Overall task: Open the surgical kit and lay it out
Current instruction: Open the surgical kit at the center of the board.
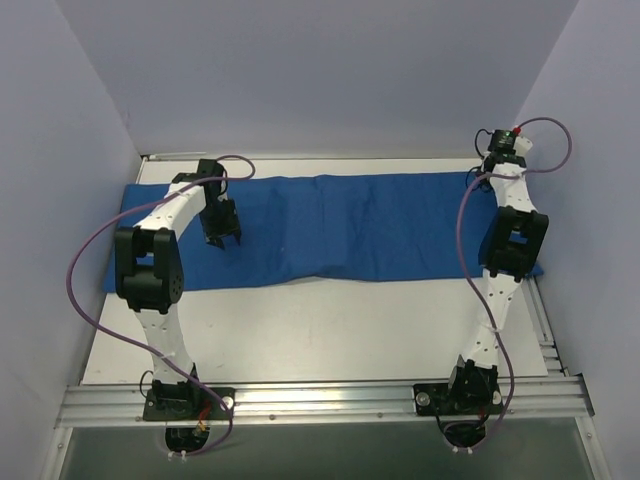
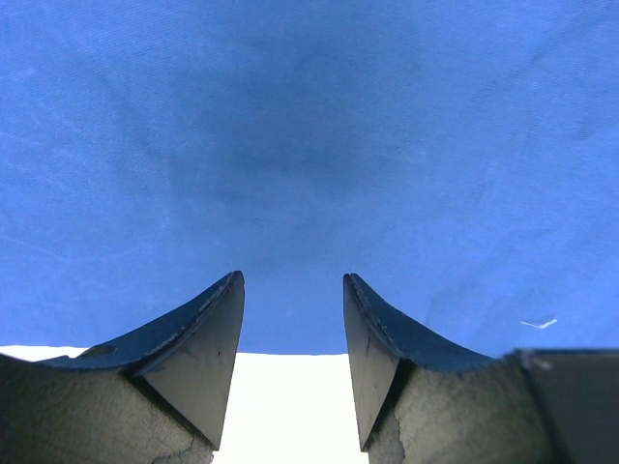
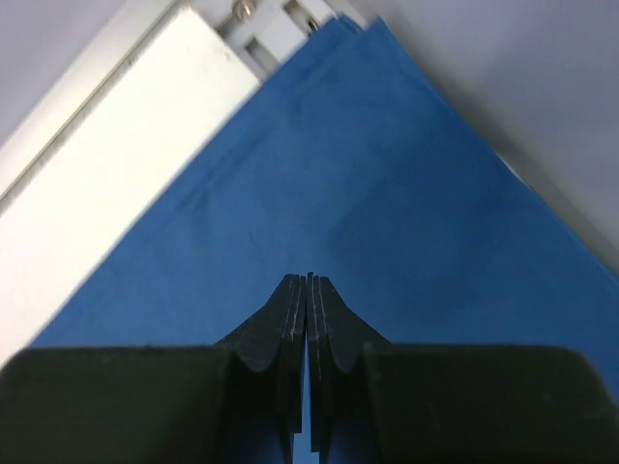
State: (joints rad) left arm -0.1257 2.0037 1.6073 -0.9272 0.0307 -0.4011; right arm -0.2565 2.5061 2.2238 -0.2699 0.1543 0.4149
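The left hand (image 2: 292,282) hangs with its two dark fingers (image 2: 198,353) parted about halfway. It holds nothing, and its tips are just above the royal-blue cloth wrap (image 1: 350,225), close to the wrap's near edge. The right hand (image 3: 308,282) is closed, its fingers (image 3: 286,319) pressed flat together low over the cloth near its far right corner. No fabric is caught between them. The cloth lies spread as one long, lightly wrinkled sheet across the far part of the white desk (image 1: 320,330). The left hand is over its left end and the right hand at its right end.
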